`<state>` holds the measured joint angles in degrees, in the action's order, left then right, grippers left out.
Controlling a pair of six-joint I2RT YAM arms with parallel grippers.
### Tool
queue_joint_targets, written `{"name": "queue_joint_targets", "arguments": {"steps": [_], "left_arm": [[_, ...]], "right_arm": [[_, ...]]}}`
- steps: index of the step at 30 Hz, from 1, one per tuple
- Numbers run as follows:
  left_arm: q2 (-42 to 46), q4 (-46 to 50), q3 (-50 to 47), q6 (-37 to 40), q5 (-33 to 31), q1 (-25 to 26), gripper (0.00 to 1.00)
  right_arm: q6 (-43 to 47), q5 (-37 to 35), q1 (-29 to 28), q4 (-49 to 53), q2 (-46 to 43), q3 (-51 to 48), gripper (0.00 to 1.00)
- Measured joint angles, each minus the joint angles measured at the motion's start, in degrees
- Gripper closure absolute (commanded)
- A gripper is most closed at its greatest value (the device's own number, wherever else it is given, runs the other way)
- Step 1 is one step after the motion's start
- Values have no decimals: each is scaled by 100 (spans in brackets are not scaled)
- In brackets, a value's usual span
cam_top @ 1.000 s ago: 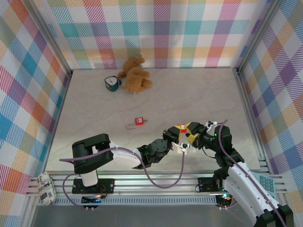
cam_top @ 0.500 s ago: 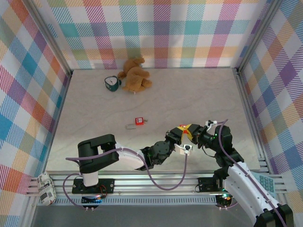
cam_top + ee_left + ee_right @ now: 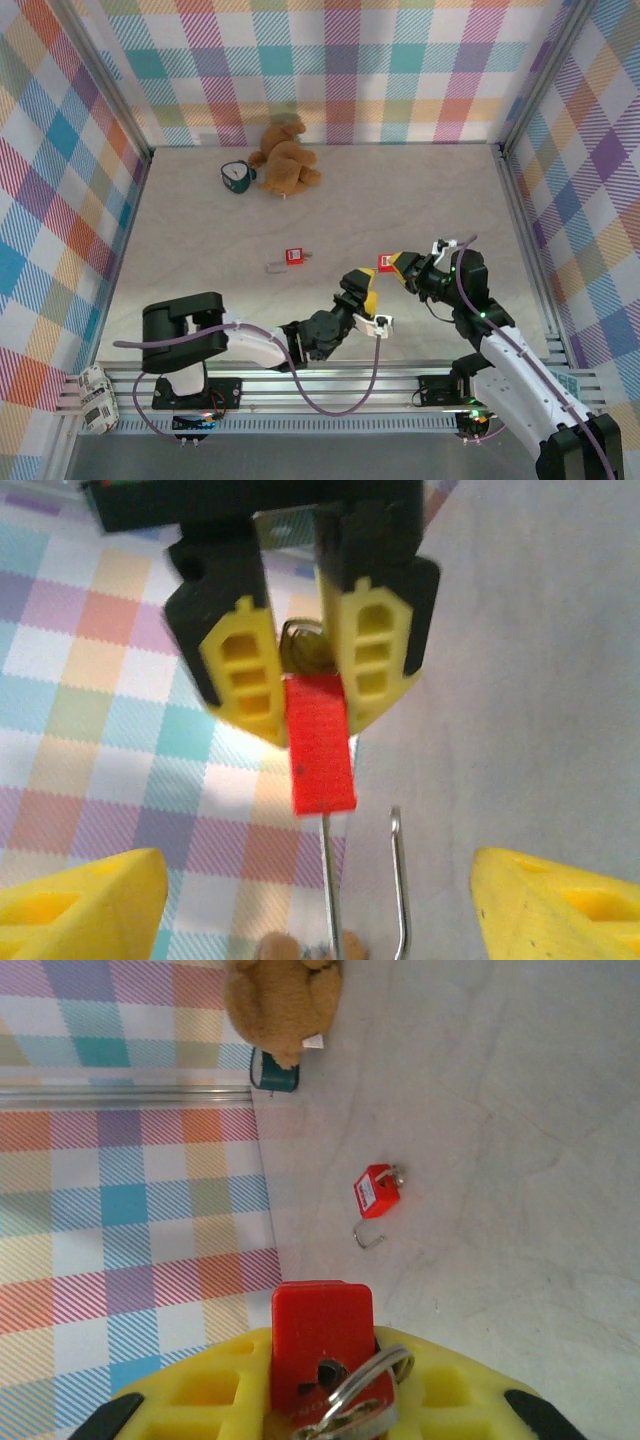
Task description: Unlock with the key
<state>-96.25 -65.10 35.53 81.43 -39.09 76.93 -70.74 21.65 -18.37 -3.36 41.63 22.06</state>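
With the padlock (image 3: 320,1335) clamped in the closed right gripper (image 3: 400,264), the key (image 3: 345,1417) at the padlock's keyhole face, and the left gripper (image 3: 374,308) held wide open just beside the padlock, the key may be missed or dislodged if fingers are closed off-centre.

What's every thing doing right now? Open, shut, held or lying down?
held padlock: shackle open, one end free.
key: in its keyhole.
right tool: shut on held padlock.
left tool: open, holding nothing.
table padlock: lying, shackle looks open.
teddy bear: lying down.
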Motion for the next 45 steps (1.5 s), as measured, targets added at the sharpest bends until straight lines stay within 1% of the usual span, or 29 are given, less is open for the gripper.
{"name": "queue_joint_targets", "arguments": {"steps": [6, 9, 11, 13, 15, 18, 24, 27, 30, 36, 39, 45], "left_arm": [[1233, 166, -354, -415, -219, -122, 20], [2002, 546, -439, -918, -210, -391, 22], [2538, 986, -439, -1381, -153, -605, 24], [2931, 1370, -439, -1751, -87, -748, 25], [3147, 1598, -439, -2041, -68, -809, 25], [3213, 1928, -439, -2402, -9, -824, 25], [3084, 2428, -439, -2959, 70, -824, 26], [3029, 2570, -439, -3152, 98, -824, 26], [3029, 2736, -439, -3329, 136, -824, 26], [3029, 2957, -444, -3604, 225, -824, 27], [3029, 3062, -446, -3698, 262, -824, 27], [3029, 3189, -472, -3733, 267, -824, 27]], "right_arm": [[1198, 15, 0, -17, 120, 232, 80], [1757, 109, 0, -50, 197, 229, 80], [2026, 136, 0, -94, 208, 203, 80], [2177, 136, 0, -129, 216, 166, 81], [2190, 153, 0, -254, 280, 92, 81], [2052, 144, -92, -494, 546, -46, 82], [1510, -157, -778, -695, 1141, -225, 82], [1132, -334, -997, -688, 1388, -269, 82], [846, -494, -1069, -643, 1567, -269, 82], [564, -719, -1086, -540, 2094, -262, 82], [492, -754, -1086, -518, 2334, -199, 82], [544, -1036, -1082, -352, 2509, 87, 83]]}}
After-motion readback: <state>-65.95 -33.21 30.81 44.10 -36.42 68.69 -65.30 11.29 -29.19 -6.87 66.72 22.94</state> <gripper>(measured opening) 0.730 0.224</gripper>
